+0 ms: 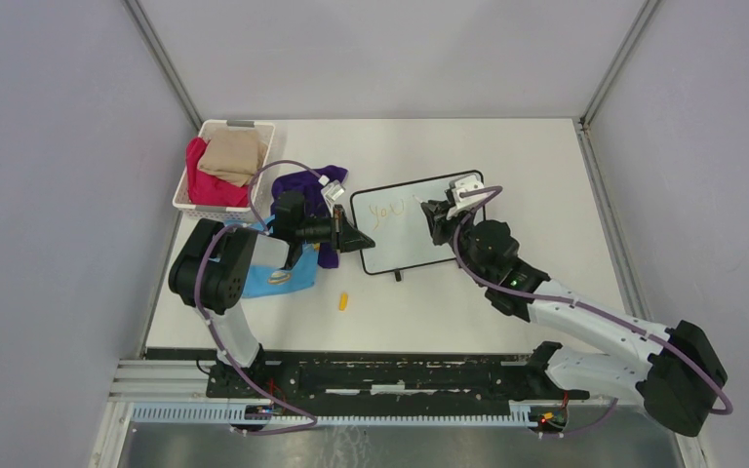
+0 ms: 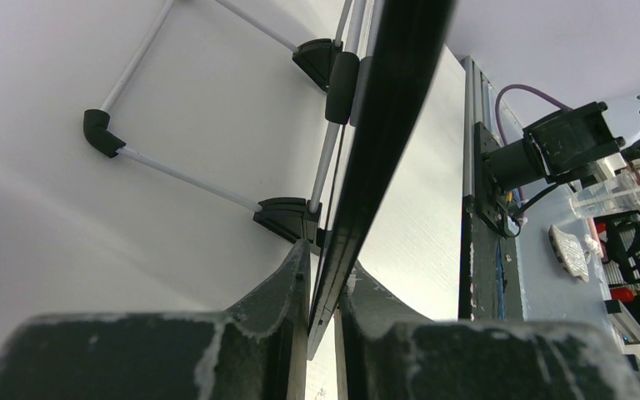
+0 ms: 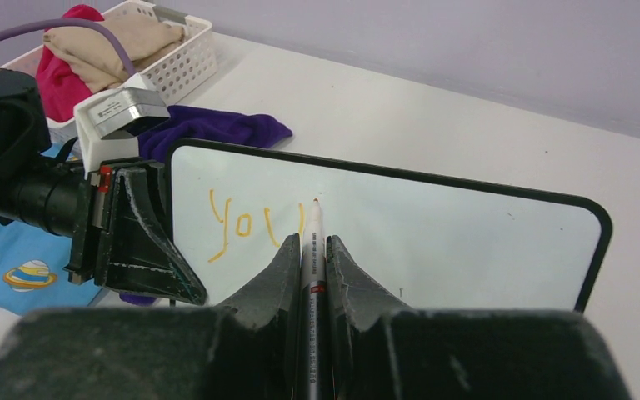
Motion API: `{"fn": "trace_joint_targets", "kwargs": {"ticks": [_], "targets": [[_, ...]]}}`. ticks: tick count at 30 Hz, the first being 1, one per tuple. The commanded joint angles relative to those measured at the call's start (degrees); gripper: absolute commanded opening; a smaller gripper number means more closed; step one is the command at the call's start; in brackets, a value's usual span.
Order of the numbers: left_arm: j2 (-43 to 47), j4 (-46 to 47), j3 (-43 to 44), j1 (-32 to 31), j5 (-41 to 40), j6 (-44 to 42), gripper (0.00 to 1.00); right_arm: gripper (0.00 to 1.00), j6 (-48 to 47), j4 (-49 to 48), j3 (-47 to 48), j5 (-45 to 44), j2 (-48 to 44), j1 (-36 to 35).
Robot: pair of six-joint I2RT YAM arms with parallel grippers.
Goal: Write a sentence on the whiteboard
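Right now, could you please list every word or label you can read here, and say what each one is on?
"you": yellow-orange letters on the whiteboard.
Fine print on the marker: too small to read.
Nothing else is legible.

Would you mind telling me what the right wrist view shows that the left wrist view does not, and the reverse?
Only the right wrist view shows the writing face of the whiteboard, with orange letters reading "you", and the marker shut in the right jaws, its tip toward the board. Only the left wrist view shows the board edge-on, with a metal rail beyond it. Both show the whiteboard with the left jaws shut on its frame.
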State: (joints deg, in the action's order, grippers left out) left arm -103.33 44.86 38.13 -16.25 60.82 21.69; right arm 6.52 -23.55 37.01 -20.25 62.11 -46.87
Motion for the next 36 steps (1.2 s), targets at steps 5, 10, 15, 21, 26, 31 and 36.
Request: {"fn": "trace_joint_targets", "kwargs": {"ticks": [5, 10, 15, 21, 26, 31, 36], "targets": [[-0.20, -5.88, 0.03, -0.62, -3.80, -2.93, 0.02, 0.00, 0.24, -0.22, -1.25, -3.87, -0.01, 2.30], [0.01, -5.92, 0.07, -0.71, -3.78, -2.94, 0.02, 0.00, 1.34, -1.19, -0.02, -5.09, 2.36, 2.74], [-0.01, -5.92, 0.10, -0.71, -3.85, -2.97, 0.02, 0.00, 1.41, -2.43, 0.48, -6.51, 2.97, 2.82], [-0.10, -5.92, 0.06, -0.71, -3.91, -2.97, 0.02, 0.00, 1.00, -2.05, 1.47, -6.99, 3.85, 3.61], [-0.02, -6.01, 0.06, -0.71, -3.92, -3.02, 0.02, 0.00, 0.90, -1.95, 2.22, -6.69, 4.97, 3.81], [-0.03, -6.26, 0.13, -0.80, -3.87, -3.32, 0.02, 0.00, 0.64, -2.14, 2.88, -5.62, 5.81, 3.97], [-0.03, -6.38, 0.13, -0.80, -3.91, -3.31, 0.02, 0.00, 0.57, -1.87, 3.41, -3.42, 6.70, 3.93]]}}
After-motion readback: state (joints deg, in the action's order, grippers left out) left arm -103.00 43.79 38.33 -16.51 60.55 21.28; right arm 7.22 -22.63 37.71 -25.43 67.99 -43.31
